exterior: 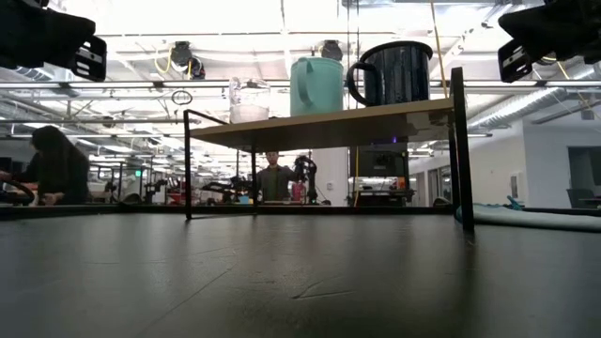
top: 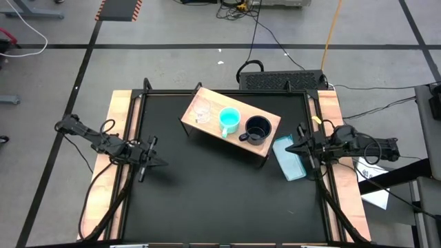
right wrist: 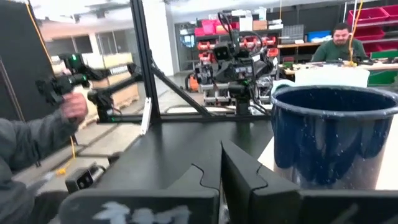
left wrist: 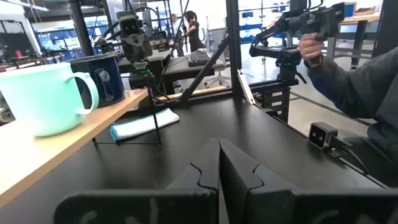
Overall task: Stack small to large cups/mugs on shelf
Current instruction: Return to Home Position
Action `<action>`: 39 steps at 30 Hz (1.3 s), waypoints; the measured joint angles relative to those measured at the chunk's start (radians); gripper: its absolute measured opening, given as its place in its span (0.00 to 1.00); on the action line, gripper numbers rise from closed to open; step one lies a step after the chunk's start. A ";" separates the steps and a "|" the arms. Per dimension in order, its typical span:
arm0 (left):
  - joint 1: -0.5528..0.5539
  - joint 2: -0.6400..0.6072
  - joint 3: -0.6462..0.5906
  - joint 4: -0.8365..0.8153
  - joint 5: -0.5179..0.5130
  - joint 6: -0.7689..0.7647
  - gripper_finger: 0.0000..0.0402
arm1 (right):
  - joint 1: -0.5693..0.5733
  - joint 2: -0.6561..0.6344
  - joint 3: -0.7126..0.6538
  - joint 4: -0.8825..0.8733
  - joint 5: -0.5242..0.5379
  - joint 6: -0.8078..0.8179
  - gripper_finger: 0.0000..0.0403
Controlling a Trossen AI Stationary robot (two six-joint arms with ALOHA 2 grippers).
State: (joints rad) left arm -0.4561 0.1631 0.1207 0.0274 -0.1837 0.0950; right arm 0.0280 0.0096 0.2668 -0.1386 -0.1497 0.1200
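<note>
Not stacked yet, by the look of it. Nearest the robot, over the black tabletop [top: 220, 200], the left gripper [top: 162, 164] hangs at the table's 9 o'clock and the right gripper [top: 289, 146] at 3 o'clock. Both are clenched on nothing: each wrist view shows its own fingers pressed flat together. Just beside the right one, toward 6 o'clock, lies a flat light-blue rectangular pad [top: 289, 160].

Farther back, toward 12 o'clock, sits the light wooden shelf board on dark legs [top: 215, 99]. All three are on it, in a row running 10 to 4 o'clock: small clear transparent cup [top: 202, 110], turquoise mug with a handle [top: 229, 120], larger dark blue-black mug with a handle [top: 258, 129]. They stand side by side, small to large, not nested. So the stacking looks not yet begun, and all of it is left.

As for the views, the clear cup is nearly lost from above, but the low view shows it plainly, plus the step-up in height. The left wrist view misses it altogether. Both wrist views catch a person's hand [left wrist: 310, 45] beyond the table, which the overhead never shows.
</note>
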 joint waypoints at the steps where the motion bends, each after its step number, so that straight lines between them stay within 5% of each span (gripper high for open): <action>1: 0.000 0.000 0.000 0.000 0.000 0.000 0.02 | 0.000 0.000 0.000 0.007 0.000 0.009 0.00; 39: 0.000 0.000 0.000 0.000 0.000 0.031 0.02 | 0.000 0.000 0.000 -0.008 0.003 0.051 0.00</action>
State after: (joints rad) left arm -0.4561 0.1635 0.1207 0.0269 -0.1841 0.1257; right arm 0.0282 0.0097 0.2668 -0.1463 -0.1463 0.1709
